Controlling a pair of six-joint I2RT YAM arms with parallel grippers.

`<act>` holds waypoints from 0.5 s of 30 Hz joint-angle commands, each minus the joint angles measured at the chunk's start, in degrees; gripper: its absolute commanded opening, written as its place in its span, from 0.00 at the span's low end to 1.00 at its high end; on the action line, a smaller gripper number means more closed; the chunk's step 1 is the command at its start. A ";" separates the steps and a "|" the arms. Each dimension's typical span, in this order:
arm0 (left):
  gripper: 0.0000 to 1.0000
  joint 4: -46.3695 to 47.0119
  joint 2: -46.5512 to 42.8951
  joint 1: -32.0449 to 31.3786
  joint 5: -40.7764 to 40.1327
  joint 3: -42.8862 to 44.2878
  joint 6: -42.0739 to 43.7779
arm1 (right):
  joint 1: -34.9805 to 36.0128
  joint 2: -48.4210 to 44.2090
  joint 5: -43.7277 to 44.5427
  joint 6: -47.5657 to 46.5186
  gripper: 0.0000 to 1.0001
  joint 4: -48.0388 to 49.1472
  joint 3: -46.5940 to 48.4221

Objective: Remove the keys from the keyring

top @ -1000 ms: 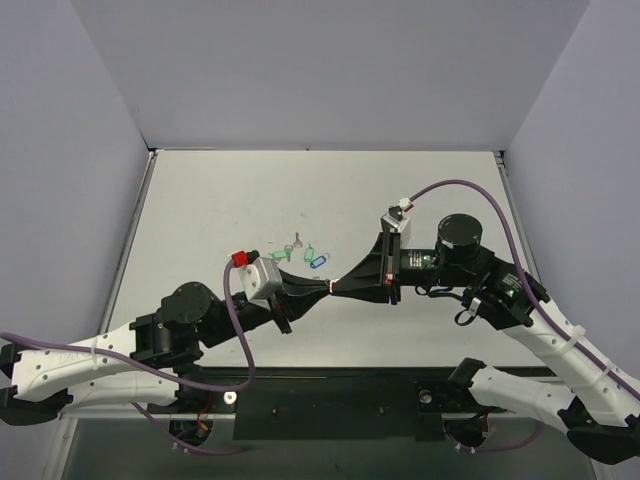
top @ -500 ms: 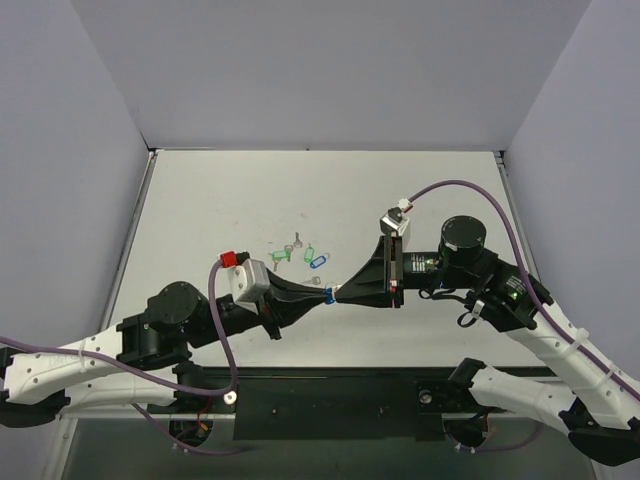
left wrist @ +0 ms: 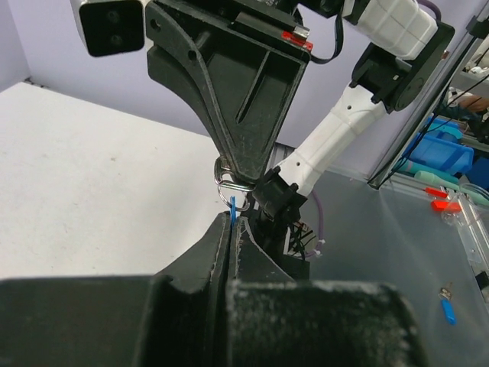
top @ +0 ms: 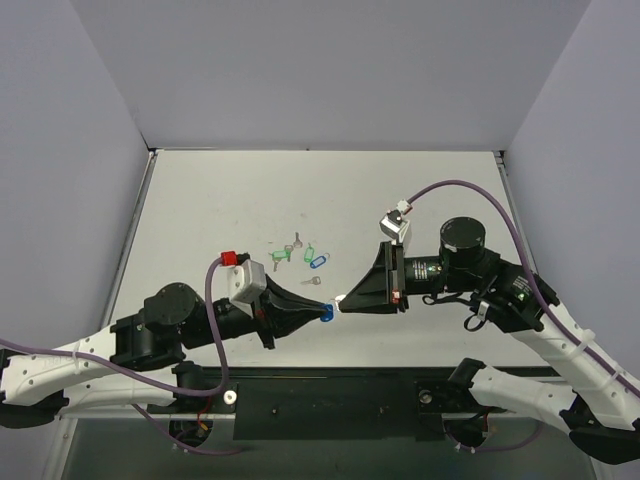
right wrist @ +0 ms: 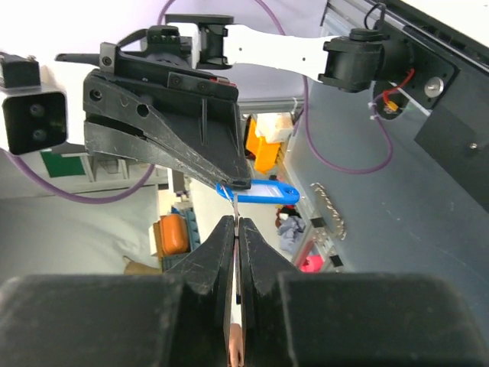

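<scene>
Currently, the keyring (top: 328, 312) is held in the air between the two claws, above the near part of the desk (top: 220, 200). The left claw (top: 320, 311) is clenched on one end of the keyring's blue tag (right wrist: 263, 193), which is seen edge-on from the left wrist. The right claw (top: 343, 300) is clenched on a thin silver key (right wrist: 235, 208), pinched edge-on between its fingers just below the tag. The two claw tips are pointed at each other and are set almost touching. The wire ring (left wrist: 228, 186) is seen at the right claw's tip, just above the tag's edge. Farther back on the desk, green tags (top: 308, 250), a second blue tag (top: 318, 261) and a loose key (top: 297, 239) are laid near one another, apart from the claws.
</scene>
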 commanded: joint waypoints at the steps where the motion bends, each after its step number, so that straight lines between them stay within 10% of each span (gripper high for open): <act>1: 0.00 -0.89 -3.75 -0.09 -0.87 0.63 -3.46 | -0.51 -0.97 4.31 -9.97 0.00 -11.61 2.59; 5: 0.01 -4.76 -2.44 -0.09 -5.79 -0.60 -6.26 | -0.42 -0.97 10.36 -12.26 0.00 -15.22 -1.09; 9: 0.49 -5.90 -0.42 -0.09 -7.03 -2.89 -10.31 | -0.60 -0.35 18.90 -14.63 0.00 -21.11 -4.34; 15: 0.75 -9.33 -0.41 -0.09 -12.99 -5.35 -15.23 | -1.12 -0.79 30.07 -17.36 0.00 -27.45 -13.03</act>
